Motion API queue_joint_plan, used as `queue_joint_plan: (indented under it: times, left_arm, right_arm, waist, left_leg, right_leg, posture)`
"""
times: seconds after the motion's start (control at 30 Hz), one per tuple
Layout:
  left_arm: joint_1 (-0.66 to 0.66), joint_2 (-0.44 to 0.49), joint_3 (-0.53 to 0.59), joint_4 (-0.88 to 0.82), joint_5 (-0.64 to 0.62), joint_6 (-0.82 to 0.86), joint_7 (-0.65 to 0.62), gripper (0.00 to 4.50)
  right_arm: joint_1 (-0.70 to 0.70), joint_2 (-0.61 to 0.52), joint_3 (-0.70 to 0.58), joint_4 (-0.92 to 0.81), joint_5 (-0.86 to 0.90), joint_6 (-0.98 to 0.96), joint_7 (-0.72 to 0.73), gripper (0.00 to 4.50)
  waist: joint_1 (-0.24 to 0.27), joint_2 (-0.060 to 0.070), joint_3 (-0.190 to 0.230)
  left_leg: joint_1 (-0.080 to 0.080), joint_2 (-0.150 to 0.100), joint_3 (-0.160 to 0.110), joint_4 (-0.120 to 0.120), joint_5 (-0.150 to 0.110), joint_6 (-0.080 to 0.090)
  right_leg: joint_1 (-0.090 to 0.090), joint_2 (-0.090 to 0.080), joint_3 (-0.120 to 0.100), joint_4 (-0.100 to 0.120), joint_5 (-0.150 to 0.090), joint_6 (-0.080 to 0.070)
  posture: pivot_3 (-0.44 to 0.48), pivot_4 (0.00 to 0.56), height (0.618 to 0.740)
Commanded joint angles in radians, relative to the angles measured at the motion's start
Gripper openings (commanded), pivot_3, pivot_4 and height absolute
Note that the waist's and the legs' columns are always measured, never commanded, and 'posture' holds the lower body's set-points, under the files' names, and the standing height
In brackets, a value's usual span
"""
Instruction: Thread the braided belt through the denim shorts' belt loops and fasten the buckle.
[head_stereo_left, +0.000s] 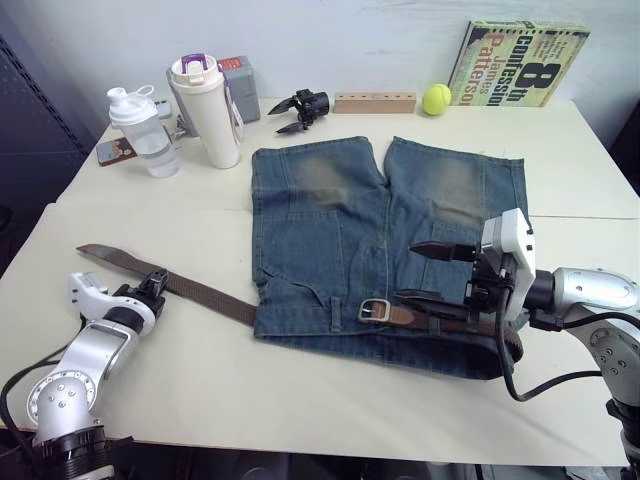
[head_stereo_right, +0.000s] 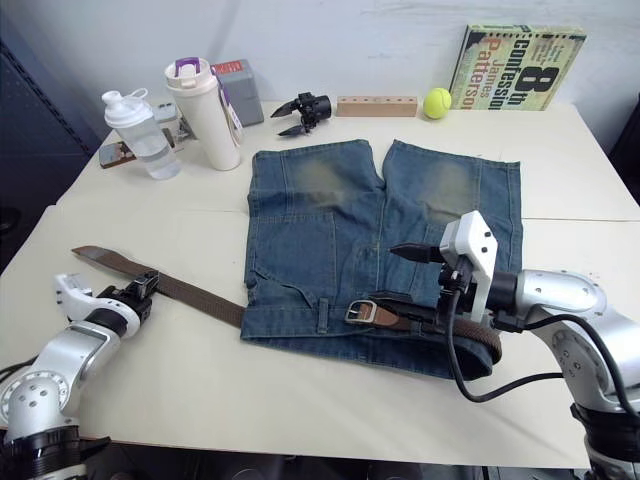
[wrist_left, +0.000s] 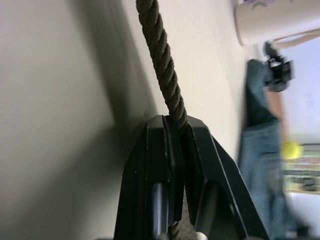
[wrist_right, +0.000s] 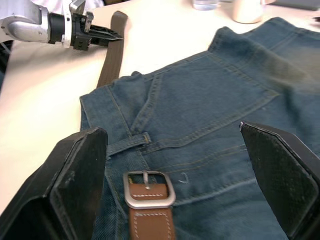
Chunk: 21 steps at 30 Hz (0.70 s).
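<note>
Black fingers of the left gripper (head_stereo_left: 152, 287) pinch the braided belt (head_stereo_left: 190, 291) where it lies on the table (head_stereo_left: 300, 390), left of the denim shorts (head_stereo_left: 380, 250). The right gripper (head_stereo_left: 432, 272) hangs spread wide over the waistband, holding nothing, just beside the buckle (wrist_right: 148, 189). Beyond, the belt runs along the waistband under a belt loop (wrist_right: 126, 145), the shorts flat mid-table.

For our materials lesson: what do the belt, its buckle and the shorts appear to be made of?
The braided belt: dark-brown woven cord, seemingly fabric, its twisted strands clear in the left wrist view; the end by the buckle looks like stitched tan leather. The buckle: brushed silver-grey metal, matte sheen. The denim shorts: faded blue denim, with visible seams and yellowish worn patches.
</note>
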Motion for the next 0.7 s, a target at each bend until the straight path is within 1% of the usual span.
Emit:
queue_joint_plan:
  times: [0.03,0.07,0.1,0.17,0.2,0.23,0.27,0.3,0.4,0.47,0.57,0.6,0.67,0.7]
  left_arm:
    - [-0.029,0.204,-0.261,-0.209,0.521,-0.140,-0.203,0.06]
    - [-0.021,0.272,-0.373,-0.260,0.698,-0.210,-0.270,0.06]
    - [-0.016,0.330,-0.474,-0.292,0.865,-0.283,-0.320,0.06]
    - [-0.007,0.464,-0.678,-0.309,1.289,-0.507,-0.407,0.06]
    - [-0.004,0.507,-0.736,-0.300,1.445,-0.608,-0.429,0.06]
    - [0.000,0.538,-0.772,-0.287,1.576,-0.704,-0.436,0.06]
    - [0.008,0.555,-0.793,-0.261,1.665,-0.773,-0.429,0.06]
    - [0.019,0.560,-0.799,-0.233,1.720,-0.824,-0.423,0.06]
    - [0.059,0.553,-0.768,-0.127,1.801,-0.921,-0.396,0.06]
    - [0.078,0.539,-0.736,-0.079,1.799,-0.968,-0.404,0.06]
    - [0.080,0.492,-0.684,-0.053,1.776,-0.977,-0.417,0.06]
    - [0.074,0.468,-0.664,-0.058,1.756,-0.976,-0.422,0.06]
    - [0.070,0.416,-0.629,-0.079,1.699,-0.946,-0.457,0.06]
    - [0.065,0.379,-0.601,-0.103,1.638,-0.920,-0.481,0.06]
  right_arm:
    - [0.003,-0.004,-0.020,-0.048,0.016,0.002,-0.016,4.50]
    - [0.004,-0.005,-0.014,-0.050,0.010,0.000,-0.019,4.50]
    - [0.004,-0.006,-0.006,-0.051,0.002,-0.004,-0.020,4.50]
    - [0.001,-0.006,0.003,-0.053,-0.001,-0.006,-0.020,4.50]
    - [-0.002,-0.004,0.006,-0.052,-0.002,-0.007,-0.022,4.50]
    - [-0.006,-0.002,0.010,-0.051,-0.003,-0.007,-0.024,4.50]
    - [-0.009,-0.003,0.016,-0.050,-0.009,-0.011,-0.024,4.50]
    - [-0.012,-0.002,0.021,-0.049,-0.013,-0.013,-0.024,4.50]
    - [-0.024,-0.005,0.042,-0.047,-0.034,-0.021,-0.020,4.50]
    - [-0.035,-0.009,0.072,-0.046,-0.080,-0.046,-0.023,4.50]
    - [-0.049,-0.012,0.138,-0.054,-0.189,-0.102,-0.040,4.50]
    - [-0.056,-0.009,0.173,-0.067,-0.250,-0.140,-0.057,4.50]
    - [-0.049,-0.011,0.213,-0.105,-0.301,-0.168,-0.060,4.50]
    - [-0.035,-0.015,0.231,-0.134,-0.320,-0.171,-0.064,4.50]
  waist:
    - [0.001,-0.007,0.003]
    - [0.003,-0.010,0.003]
    - [0.003,-0.009,0.003]
    - [0.002,-0.008,0.003]
    - [0.002,-0.008,0.003]
    - [-0.001,-0.008,0.003]
    - [-0.006,-0.008,0.004]
    - [-0.012,-0.008,0.004]
    - [-0.017,-0.008,0.004]
    - [-0.021,-0.007,0.005]
    - [-0.030,-0.006,0.005]
    - [-0.030,-0.006,0.005]
    - [-0.028,-0.006,0.005]
    - [-0.027,-0.006,0.005]
  left_leg:
    - [-0.004,0.000,-0.002,0.000,0.000,-0.002]
    - [-0.010,0.001,-0.002,0.000,0.001,-0.002]
    - [-0.016,0.000,-0.001,0.000,0.001,-0.003]
    - [-0.018,-0.001,0.003,-0.001,0.000,-0.002]
    - [-0.018,-0.002,0.006,-0.002,0.000,-0.001]
    - [-0.017,-0.002,0.009,-0.004,0.000,0.000]
    - [-0.017,-0.001,0.010,-0.005,-0.001,0.001]
    - [-0.017,-0.001,0.012,-0.007,-0.001,0.001]
    - [-0.015,0.000,0.010,-0.014,0.001,0.001]
    - [-0.010,-0.001,0.010,-0.018,0.004,0.002]
    - [-0.008,-0.001,0.010,-0.018,0.005,0.002]
    - [-0.007,-0.001,0.010,-0.018,0.006,0.003]
    - [-0.007,0.000,0.010,-0.018,0.006,0.003]
    - [-0.007,0.000,0.010,-0.018,0.006,0.004]
  right_leg:
    - [-0.003,0.001,0.000,0.000,0.001,-0.001]
    - [-0.009,0.001,0.000,0.000,0.001,-0.002]
    - [-0.014,0.002,0.000,0.000,0.002,-0.002]
    - [-0.016,0.000,-0.001,-0.004,0.004,0.001]
    - [-0.016,0.000,-0.001,-0.007,0.005,0.003]
    - [-0.017,0.000,-0.001,-0.010,0.006,0.004]
    - [-0.017,0.000,0.000,-0.012,0.006,0.005]
    - [-0.017,-0.001,0.001,-0.013,0.006,0.005]
    - [-0.017,0.000,-0.001,-0.016,0.006,0.005]
    - [-0.015,-0.002,-0.001,-0.015,0.006,0.005]
    - [-0.015,-0.002,0.000,-0.012,0.007,0.004]
    - [-0.015,-0.003,0.000,-0.010,0.007,0.003]
    - [-0.015,-0.003,-0.001,-0.010,0.009,0.002]
    - [-0.015,-0.003,-0.001,-0.009,0.009,0.002]
  posture:
    - [0.000,0.150,0.657]
    - [0.000,0.150,0.657]
    - [0.000,0.150,0.657]
    - [0.000,0.150,0.657]
    - [0.000,0.150,0.657]
    - [0.000,0.150,0.657]
    - [0.000,0.150,0.657]
    - [0.000,0.150,0.657]
    - [0.000,0.150,0.657]
    - [0.000,0.150,0.657]
    - [0.000,0.150,0.657]
    - [0.000,0.150,0.657]
    - [0.000,0.150,0.657]
    - [0.000,0.150,0.657]
